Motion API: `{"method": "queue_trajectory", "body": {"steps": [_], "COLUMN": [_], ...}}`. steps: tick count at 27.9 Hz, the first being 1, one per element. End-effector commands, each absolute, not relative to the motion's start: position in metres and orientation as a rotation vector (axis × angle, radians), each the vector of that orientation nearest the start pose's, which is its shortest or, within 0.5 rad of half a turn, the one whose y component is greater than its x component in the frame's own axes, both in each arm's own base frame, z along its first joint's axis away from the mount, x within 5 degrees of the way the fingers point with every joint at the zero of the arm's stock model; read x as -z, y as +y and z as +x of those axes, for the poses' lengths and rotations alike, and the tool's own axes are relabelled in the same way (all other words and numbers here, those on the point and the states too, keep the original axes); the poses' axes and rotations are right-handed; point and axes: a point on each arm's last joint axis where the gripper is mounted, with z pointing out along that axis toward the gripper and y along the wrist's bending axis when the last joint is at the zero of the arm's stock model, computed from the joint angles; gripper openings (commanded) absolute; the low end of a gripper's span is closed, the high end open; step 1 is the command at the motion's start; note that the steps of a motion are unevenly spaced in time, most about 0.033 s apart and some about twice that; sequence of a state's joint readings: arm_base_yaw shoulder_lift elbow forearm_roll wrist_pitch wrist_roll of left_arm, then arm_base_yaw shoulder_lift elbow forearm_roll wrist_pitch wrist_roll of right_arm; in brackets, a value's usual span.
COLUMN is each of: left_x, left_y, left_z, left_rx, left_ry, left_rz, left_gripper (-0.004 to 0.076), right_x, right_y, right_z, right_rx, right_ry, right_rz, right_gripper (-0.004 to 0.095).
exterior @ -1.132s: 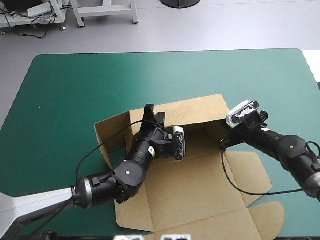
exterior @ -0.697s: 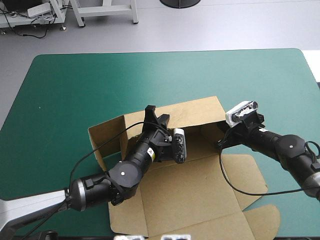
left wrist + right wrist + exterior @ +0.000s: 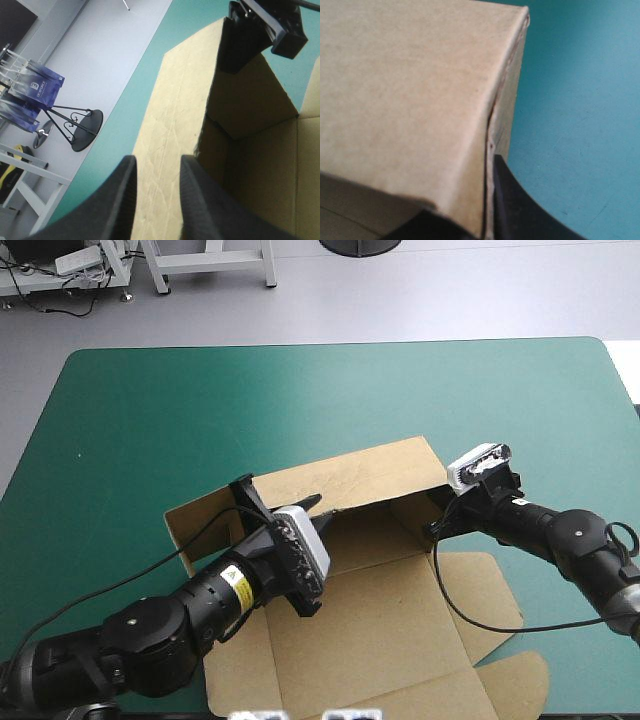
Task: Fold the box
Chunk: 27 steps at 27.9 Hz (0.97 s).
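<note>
Table with teal-green cover [image 3: 150, 410], flat and plain, far corners rounded, one small pale speck [image 3: 78, 453] near its left edge, cover also visible in both wrist views.

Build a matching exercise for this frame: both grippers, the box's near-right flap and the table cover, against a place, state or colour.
1 left gripper
2 right gripper
3 near-right flap
4 cover

A teal-green
B lying flat
C part open near the far wall of the box
D shut on the box at its far right corner

Pairs: 1-C, 2-D, 3-B, 4-A
</note>
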State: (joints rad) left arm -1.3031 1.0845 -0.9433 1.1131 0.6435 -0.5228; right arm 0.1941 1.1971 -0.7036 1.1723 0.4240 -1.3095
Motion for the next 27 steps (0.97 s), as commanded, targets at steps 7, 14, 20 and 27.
{"method": "queue_trajectory", "body": {"steps": [7, 14, 20, 27], "left_x": [-0.417, -0.453, -0.464, -0.429], "left_y": [-0.12, -0.081, -0.106, -0.147], "left_z": [0.101, 0.101, 0.116, 0.199], "left_rx": [-0.069, -0.121, -0.049, -0.114], "left_ry": [1.552, 1.584, 1.515, 1.673], "left_rz": [0.868, 0.656, 0.671, 0.677], "left_gripper": [0.0218, 0.0218, 0.0218, 0.0218], "right_x": [-0.294, -0.31, -0.315, -0.318], "right_y": [0.081, 0.074, 0.074, 0.074], "right_z": [0.228, 0.218, 0.211, 0.202], "right_rx": [-0.423, -0.334, -0.358, -0.403], "right_ry": [2.015, 2.06, 2.056, 2.083], "right_rz": [-0.619, -0.657, -0.663, -0.651], "right_gripper": [-0.0022, -0.0023, -0.0023, -0.0023]}}
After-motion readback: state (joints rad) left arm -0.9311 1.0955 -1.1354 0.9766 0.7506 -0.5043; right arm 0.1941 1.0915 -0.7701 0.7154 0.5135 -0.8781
